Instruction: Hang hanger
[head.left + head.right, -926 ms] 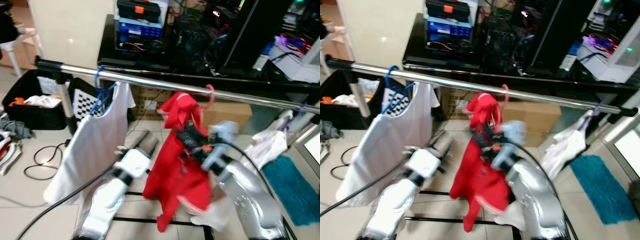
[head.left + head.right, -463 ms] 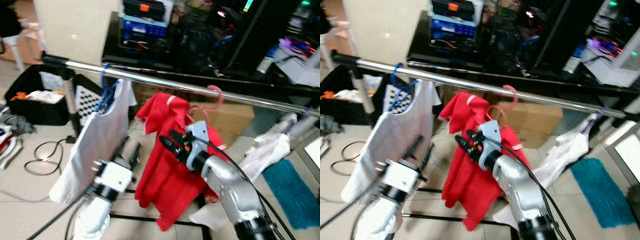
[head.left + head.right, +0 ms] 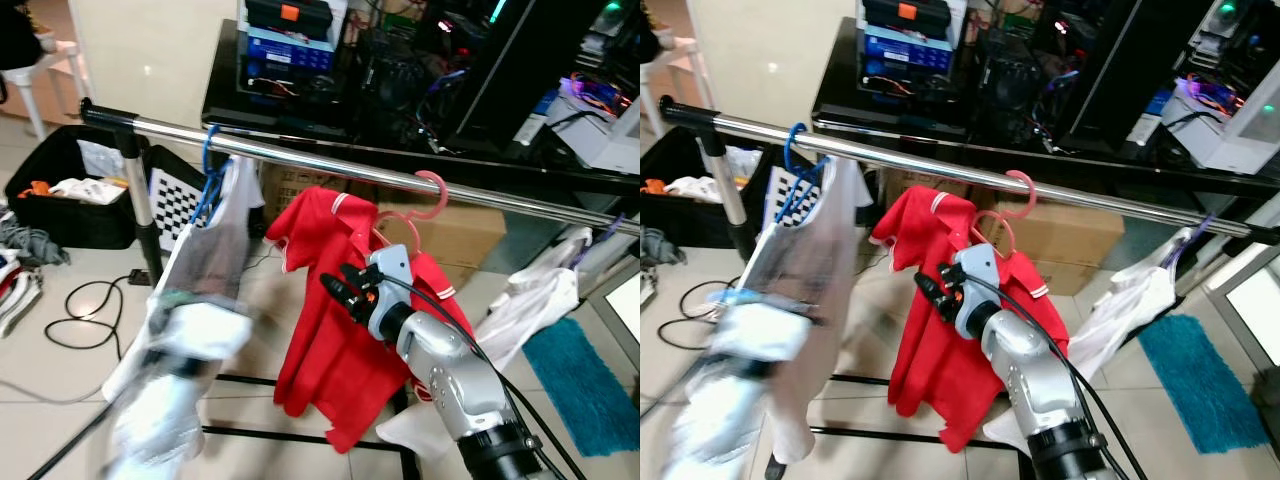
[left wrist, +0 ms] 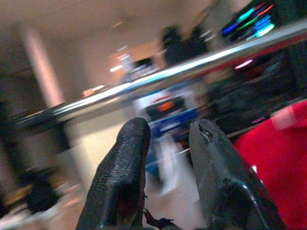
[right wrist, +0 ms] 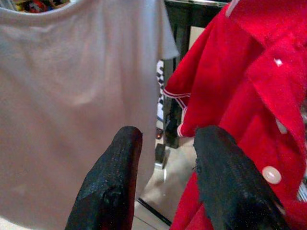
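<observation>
Right gripper point(image 3: 335, 288) parted, empty, just before red shirt point(image 3: 340, 330). Pink hanger point(image 3: 425, 205) hooked on steel rail point(image 3: 300, 160), carrying shirt. Left gripper point(image 4: 165, 158) parted, empty; left arm blurred, swung up since half second ago. White garment point(image 3: 810, 250) on blue hanger point(image 3: 792, 160). No legible writing.

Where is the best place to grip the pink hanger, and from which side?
Probably at the bare neck just under the hook of the pink hanger, where it rises clear of the red shirt below the rail. Come from the front, the robot's side: the cloth covers the shoulders.
</observation>
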{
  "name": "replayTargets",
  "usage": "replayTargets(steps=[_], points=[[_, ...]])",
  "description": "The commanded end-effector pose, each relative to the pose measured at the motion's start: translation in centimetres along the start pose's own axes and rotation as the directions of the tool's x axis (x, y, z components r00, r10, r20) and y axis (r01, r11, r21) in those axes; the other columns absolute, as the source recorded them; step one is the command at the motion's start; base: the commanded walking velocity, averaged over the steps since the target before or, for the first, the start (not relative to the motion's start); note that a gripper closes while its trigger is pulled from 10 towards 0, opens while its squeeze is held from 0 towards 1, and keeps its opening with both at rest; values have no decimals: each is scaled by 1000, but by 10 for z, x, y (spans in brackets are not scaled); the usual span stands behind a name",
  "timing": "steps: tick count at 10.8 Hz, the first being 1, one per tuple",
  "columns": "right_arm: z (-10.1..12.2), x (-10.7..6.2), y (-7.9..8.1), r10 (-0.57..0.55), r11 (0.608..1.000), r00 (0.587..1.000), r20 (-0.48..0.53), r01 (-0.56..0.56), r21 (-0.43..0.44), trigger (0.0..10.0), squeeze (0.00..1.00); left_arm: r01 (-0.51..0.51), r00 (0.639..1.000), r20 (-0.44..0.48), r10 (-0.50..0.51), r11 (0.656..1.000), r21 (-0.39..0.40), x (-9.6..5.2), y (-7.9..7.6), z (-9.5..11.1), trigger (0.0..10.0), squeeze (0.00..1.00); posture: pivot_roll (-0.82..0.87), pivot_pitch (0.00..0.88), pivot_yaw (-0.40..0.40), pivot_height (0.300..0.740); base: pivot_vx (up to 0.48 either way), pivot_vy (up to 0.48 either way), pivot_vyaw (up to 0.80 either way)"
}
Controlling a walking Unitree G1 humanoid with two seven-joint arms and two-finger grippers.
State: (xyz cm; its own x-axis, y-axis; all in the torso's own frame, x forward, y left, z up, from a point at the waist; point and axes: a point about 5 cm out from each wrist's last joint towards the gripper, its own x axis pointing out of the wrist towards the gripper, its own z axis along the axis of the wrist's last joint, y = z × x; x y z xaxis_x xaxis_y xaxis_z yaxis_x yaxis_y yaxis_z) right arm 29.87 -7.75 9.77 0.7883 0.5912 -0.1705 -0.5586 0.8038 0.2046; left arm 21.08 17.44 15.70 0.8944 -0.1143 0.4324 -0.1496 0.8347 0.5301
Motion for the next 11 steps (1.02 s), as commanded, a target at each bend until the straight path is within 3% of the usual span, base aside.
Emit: replayTargets(steps=[1, 2, 3, 4, 7, 9, 10, 11], points=[[-3, -5, -10, -43, 999, 999, -11, 43, -14, 10000, 0, -64, 998, -20, 65, 996, 56, -5, 10, 0, 10000, 0, 351, 71, -201, 740, 0, 0, 0], [-6, -5, -12, -47, 999, 999, -17, 47, -16, 10000, 0, -169, 982, -68, 177, 980, 105, -15, 25, -1, 10000, 0, 356, 72, -201, 740, 0, 0, 0], [-6, -4, -13, -49, 999, 999, -19, 49, -16, 10000, 0, -205, 972, -98, 214, 974, 98, -19, 28, -2, 10000, 918, 367, 73, -206, 740, 0, 0, 0], [-5, 0, -12, -39, 999, 999, -17, 38, -17, 10000, 0, -188, 975, -113, 192, 981, 43, -17, 24, -4, 10000, 1000, 373, 73, -210, 740, 0, 0, 0], [-2, 5, -9, -28, 999, 1000, -1, 28, -17, 10000, 0, -67, 994, -94, 63, 997, -37, -3, 12, -8, 10000, 1000, 381, 77, -219, 740, 0, 0, 0], [0, 7, -9, -34, 999, 999, 11, 34, -15, 10000, 0, 41, 998, -47, -49, 987, -156, 5, 1, -5, 10000, 1000, 366, 73, -217, 740, 0, 0, 0], [2, 6, -11, -44, 999, 999, 20, 45, -13, 10000, 0, 85, 994, -51, -98, 973, -214, 6, -7, -7, 10000, 620, 357, 71, -215, 740, 0, 0, 0], [5, 5, -14, -59, 998, 998, 31, 59, -12, 10000, 0, 150, 986, -29, -164, 952, -268, 7, -17, -6, 10000, 0, 352, 70, -214, 740, 0, 0, 0]])
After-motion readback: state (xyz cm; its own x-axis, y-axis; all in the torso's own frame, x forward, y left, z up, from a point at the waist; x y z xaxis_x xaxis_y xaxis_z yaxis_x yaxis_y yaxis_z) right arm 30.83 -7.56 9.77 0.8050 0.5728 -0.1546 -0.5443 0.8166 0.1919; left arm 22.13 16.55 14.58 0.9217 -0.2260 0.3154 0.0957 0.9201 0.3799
